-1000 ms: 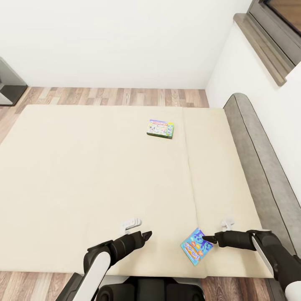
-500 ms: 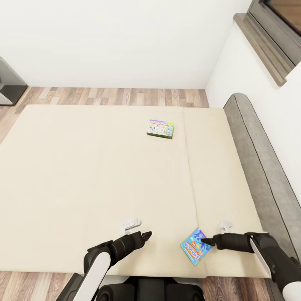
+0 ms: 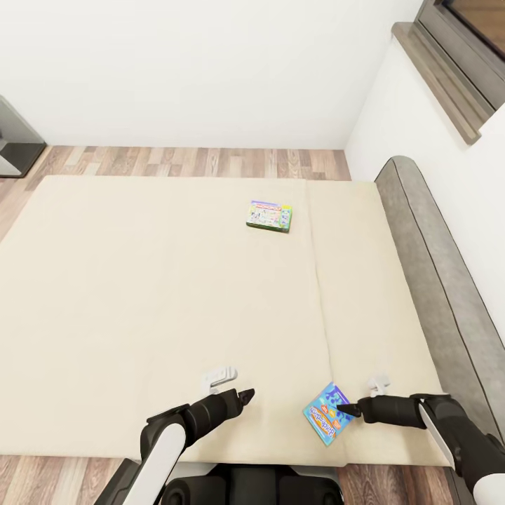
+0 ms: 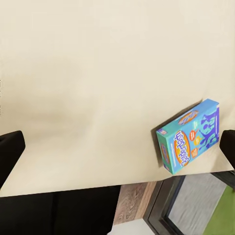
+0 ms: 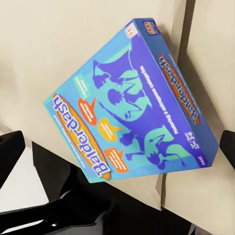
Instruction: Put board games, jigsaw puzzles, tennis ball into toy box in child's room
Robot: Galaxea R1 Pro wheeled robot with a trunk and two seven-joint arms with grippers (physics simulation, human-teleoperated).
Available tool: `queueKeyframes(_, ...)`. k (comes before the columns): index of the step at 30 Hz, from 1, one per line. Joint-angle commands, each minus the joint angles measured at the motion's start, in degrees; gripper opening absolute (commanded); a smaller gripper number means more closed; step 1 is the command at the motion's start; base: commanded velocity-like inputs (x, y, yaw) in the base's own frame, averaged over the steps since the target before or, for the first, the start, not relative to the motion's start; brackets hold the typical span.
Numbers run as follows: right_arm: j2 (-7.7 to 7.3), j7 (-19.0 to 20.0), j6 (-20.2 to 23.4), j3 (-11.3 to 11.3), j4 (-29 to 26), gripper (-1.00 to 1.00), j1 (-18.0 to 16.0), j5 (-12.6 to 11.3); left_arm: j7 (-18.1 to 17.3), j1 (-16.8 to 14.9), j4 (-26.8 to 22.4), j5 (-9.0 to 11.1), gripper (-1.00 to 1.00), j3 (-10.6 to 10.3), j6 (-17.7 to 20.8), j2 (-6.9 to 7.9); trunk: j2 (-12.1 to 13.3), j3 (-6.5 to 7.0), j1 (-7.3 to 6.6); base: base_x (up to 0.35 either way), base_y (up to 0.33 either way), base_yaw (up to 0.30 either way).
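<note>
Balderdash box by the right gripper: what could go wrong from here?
1. The Balderdash box lies near the bed's front edge; a nudge from the right gripper could push it off.
2. The jaws look open around the box, so the grip may be unsecured.
3. The second board game lies far up the bed, likely a reach problem.

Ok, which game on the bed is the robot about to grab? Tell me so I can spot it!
Look at the big cream bed, down at its near edge by the robot. The blue Balderdash box lies there, just ahead of the right gripper. The other game, pale and green-edged, sits far across the bed.
</note>
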Motion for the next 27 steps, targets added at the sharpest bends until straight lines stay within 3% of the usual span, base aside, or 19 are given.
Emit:
queueKeyframes(1, 0.01, 0.22, 0.42, -0.12, 0.03, 1.00, -0.03, -0.03, 0.58, -0.02, -0.06, 0.60, 1.00, -0.02, 0.10, -0.01, -0.04, -0.04, 0.01, 0.000, 0.000, 0.000)
queueKeyframes(27, -0.07, 0.20, 0.36, -0.63, 0.40, 1.00, -0.37, -0.24, 0.61, 0.09, 0.25, 0.59, 1.00, -0.02, 0.07, -0.01, -0.04, -0.04, 0.01, 0.000, 0.000, 0.000)
